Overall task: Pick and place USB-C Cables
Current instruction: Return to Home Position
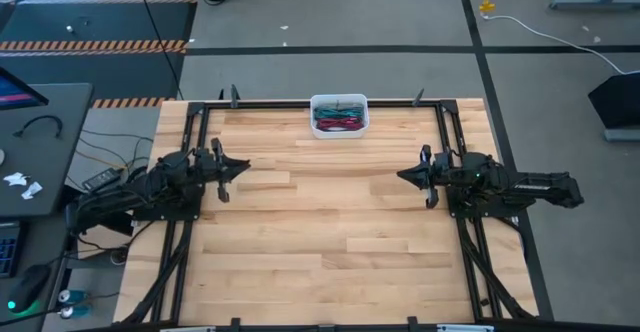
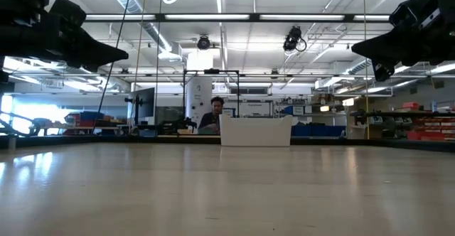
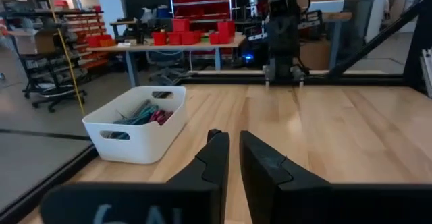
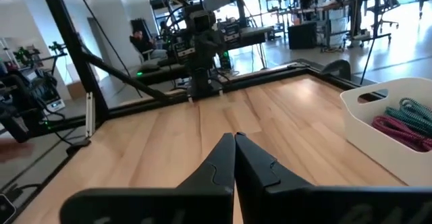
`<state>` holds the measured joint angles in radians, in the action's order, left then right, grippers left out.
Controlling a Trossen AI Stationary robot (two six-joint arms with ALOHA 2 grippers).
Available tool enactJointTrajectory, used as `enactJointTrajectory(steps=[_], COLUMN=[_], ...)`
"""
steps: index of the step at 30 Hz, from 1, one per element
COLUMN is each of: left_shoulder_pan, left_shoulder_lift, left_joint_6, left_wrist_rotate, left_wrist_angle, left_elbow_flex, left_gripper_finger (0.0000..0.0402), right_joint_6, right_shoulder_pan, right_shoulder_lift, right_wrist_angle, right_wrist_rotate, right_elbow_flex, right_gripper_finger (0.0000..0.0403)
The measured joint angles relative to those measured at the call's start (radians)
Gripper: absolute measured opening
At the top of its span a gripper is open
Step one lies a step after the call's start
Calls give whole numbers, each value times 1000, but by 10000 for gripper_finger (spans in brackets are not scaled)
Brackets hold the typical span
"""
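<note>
The USB-C cables (image 1: 338,118) lie as folded teal, green and magenta bundles inside a white bin (image 1: 339,100) at the middle of the table's far edge. They also show in the left wrist view (image 3: 144,113) and the right wrist view (image 4: 400,124). My left gripper (image 1: 244,167) hovers above the table at its left side, empty, its fingers almost together with a narrow gap (image 3: 234,158). My right gripper (image 1: 402,176) hovers at the right side, shut and empty (image 4: 234,142). Both point toward the table's middle.
The white bin (image 2: 256,131) stands on the wooden table top (image 1: 330,222). A black metal frame (image 1: 447,132) runs along the table's left, right and far edges. A person (image 2: 211,115) sits beyond the far edge. A desk with gear (image 1: 30,142) stands left of the table.
</note>
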<state>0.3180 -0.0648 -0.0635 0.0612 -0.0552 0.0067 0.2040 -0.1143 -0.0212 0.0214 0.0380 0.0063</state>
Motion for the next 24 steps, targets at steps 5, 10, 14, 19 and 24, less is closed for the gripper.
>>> enactJointTrajectory(steps=[5,10,14,19,24], left_shoulder_pan=[0,0,0,0,0], left_shoulder_lift=[-1,-1,-1,-1,-1], left_joint_6=[-1,-1,-1,0,0], left_wrist_rotate=[-1,-2,-2,-4,-5], left_wrist_angle=[-19,-24,-26,-28,-28], left_elbow_flex=[0,0,0,0,0], left_gripper_finger=[42,34,30,34,40], right_joint_6=[7,5,4,3,3], right_shoulder_pan=[0,0,0,0,0], right_shoulder_lift=[0,0,0,0,0], right_wrist_angle=[4,7,7,7,7], right_wrist_rotate=[1,1,1,1,1], right_elbow_flex=[0,0,0,0,0], right_gripper_finger=[7,7,7,7,7])
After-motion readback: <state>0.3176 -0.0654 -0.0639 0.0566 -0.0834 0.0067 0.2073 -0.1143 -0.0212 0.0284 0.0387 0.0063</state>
